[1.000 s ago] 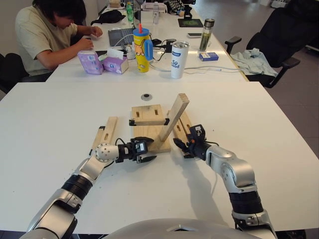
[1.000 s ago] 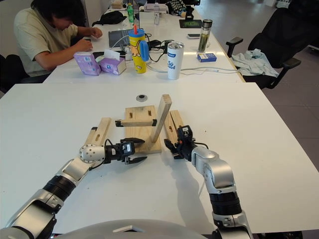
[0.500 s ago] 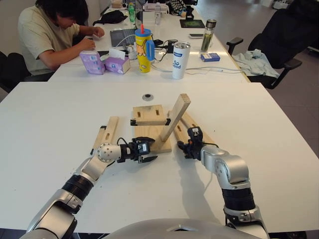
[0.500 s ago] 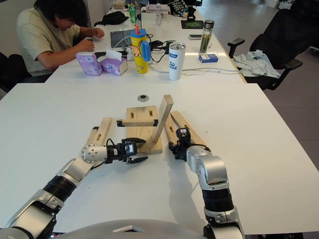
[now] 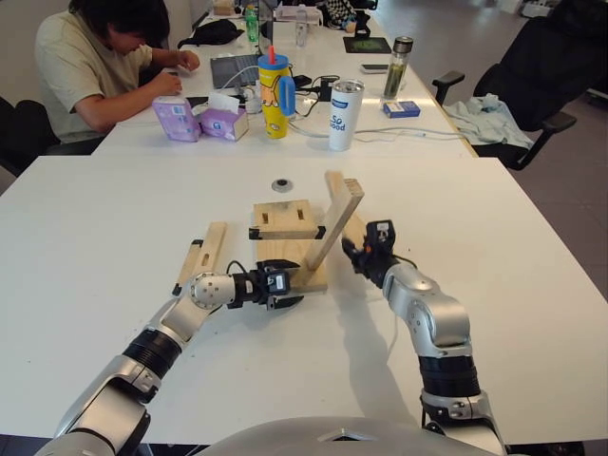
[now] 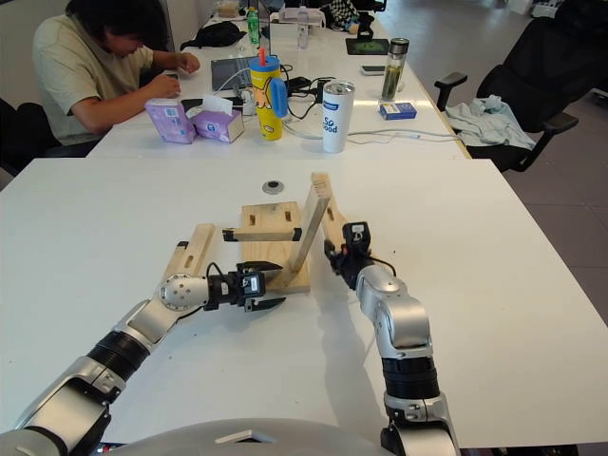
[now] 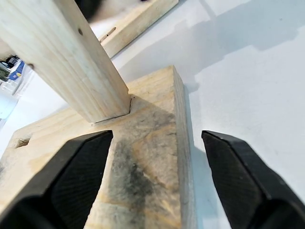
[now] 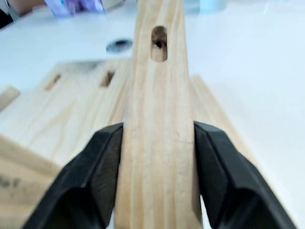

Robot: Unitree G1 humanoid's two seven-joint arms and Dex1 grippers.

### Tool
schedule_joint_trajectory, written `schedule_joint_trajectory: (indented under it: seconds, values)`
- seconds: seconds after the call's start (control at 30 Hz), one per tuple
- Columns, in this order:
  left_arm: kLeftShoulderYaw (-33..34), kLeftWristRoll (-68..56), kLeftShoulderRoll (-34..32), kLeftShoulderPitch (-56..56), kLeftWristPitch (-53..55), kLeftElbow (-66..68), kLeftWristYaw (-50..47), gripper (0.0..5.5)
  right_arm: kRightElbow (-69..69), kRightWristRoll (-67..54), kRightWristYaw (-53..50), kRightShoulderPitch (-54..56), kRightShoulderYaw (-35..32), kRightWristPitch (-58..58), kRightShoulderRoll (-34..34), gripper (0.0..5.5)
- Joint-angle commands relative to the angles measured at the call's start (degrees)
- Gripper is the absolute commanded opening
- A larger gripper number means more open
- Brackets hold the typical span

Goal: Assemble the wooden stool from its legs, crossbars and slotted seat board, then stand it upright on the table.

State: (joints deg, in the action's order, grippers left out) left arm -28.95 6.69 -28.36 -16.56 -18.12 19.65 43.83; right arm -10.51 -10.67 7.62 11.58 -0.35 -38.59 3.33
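The slotted seat board [image 5: 283, 217] lies flat mid-table with one leg [image 5: 334, 228] stuck in its near right corner, leaning to the right. A crossbar [image 5: 285, 233] with black ends lies across the board. My left gripper [image 5: 288, 288] is open at the board's near edge, one finger [image 7: 81, 181] on each side of the corner beside the standing leg [image 7: 71, 57]. My right gripper [image 5: 359, 252] is shut on a second leg [image 8: 159, 119], slotted and raised at its far end [image 5: 332, 179] just behind the leaning leg. A third leg [image 5: 205, 249] lies left of the board.
One more wooden piece [image 8: 209, 105] lies flat under the held leg, right of the board. A cable grommet [image 5: 279, 184] sits in the table behind the board. The far table carries a tumbler [image 5: 343, 114], a yellow bottle [image 5: 273, 95] and tissue boxes [image 5: 195, 121].
My right gripper, already at a leg lying right of the board, shut on it and tipped its far end up. My left gripper edged closer to the board.
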Motion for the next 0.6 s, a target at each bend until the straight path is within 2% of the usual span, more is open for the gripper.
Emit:
schedule_joint_trajectory:
  seconds: [0.03,0.13,0.2,0.27,0.33,0.53,0.6]
  values:
    - [1.7,-3.2,-1.5,6.9,-0.9,-4.8,2.4,3.48,1.4,-2.9,1.7,3.5,-4.2,6.3,0.0,2.05]
    - [4.6,-11.5,-2.4,11.4,4.5,-17.3,5.1,3.48,2.8,-4.3,4.0,5.6,-7.0,11.5,1.9,2.05]
    - [6.0,-18.0,-4.0,14.5,13.2,-26.9,6.7,3.48,2.8,-7.3,7.1,6.9,-9.3,13.7,2.9,2.05]
    - [9.2,-32.5,-6.2,16.2,29.0,-38.6,6.2,3.48,0.7,-15.7,13.7,8.4,-12.3,13.6,3.8,2.05]
    - [13.3,-44.4,-8.6,15.6,39.5,-46.5,4.8,3.48,-2.6,-25.2,20.3,10.0,-14.8,11.1,5.6,2.05]
    - [23.1,-63.6,-9.2,10.6,52.4,-50.9,0.0,3.48,-7.2,-52.3,29.1,13.8,-20.9,-2.1,13.4,2.05]
    - [24.9,-67.5,-9.5,10.1,54.8,-51.1,-0.3,3.77,-8.6,-59.5,30.8,13.3,-21.1,-6.2,16.1,2.05]
